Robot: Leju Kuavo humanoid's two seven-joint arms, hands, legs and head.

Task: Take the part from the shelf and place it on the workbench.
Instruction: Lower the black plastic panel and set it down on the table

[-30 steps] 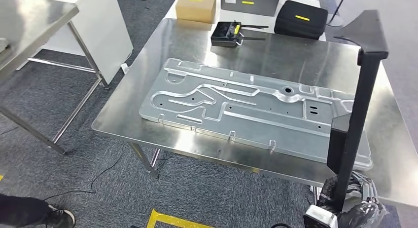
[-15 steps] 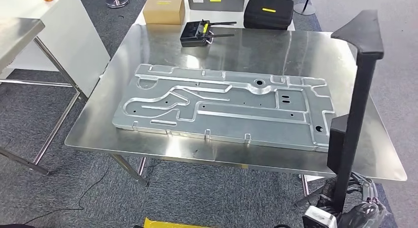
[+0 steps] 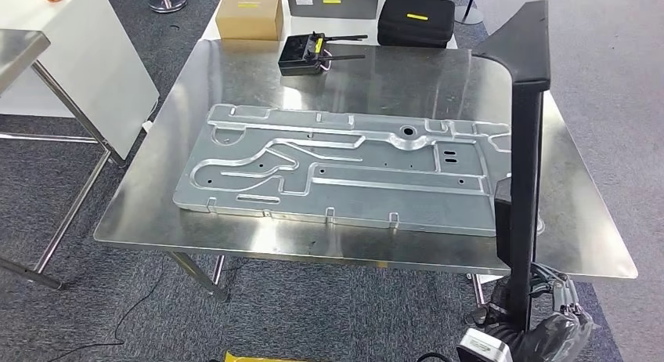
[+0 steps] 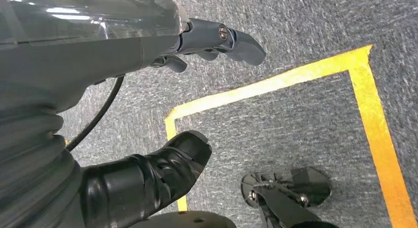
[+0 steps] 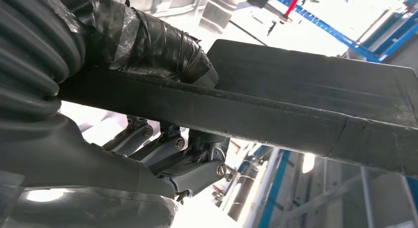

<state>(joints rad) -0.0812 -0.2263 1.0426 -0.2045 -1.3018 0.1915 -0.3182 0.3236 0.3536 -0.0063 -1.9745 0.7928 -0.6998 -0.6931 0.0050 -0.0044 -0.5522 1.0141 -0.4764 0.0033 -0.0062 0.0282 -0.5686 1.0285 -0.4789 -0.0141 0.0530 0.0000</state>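
Long black angular part (image 3: 523,166) held upright at the 4 o'clock side of the head view, flared wedge-shaped top, boxy block partway down, lower end gripped in the right hand (image 3: 548,319), standing in front of the steel workbench (image 3: 156,197), close-up showing a matte black bar (image 5: 305,104)

High head view over workbench (image 3: 156,213)
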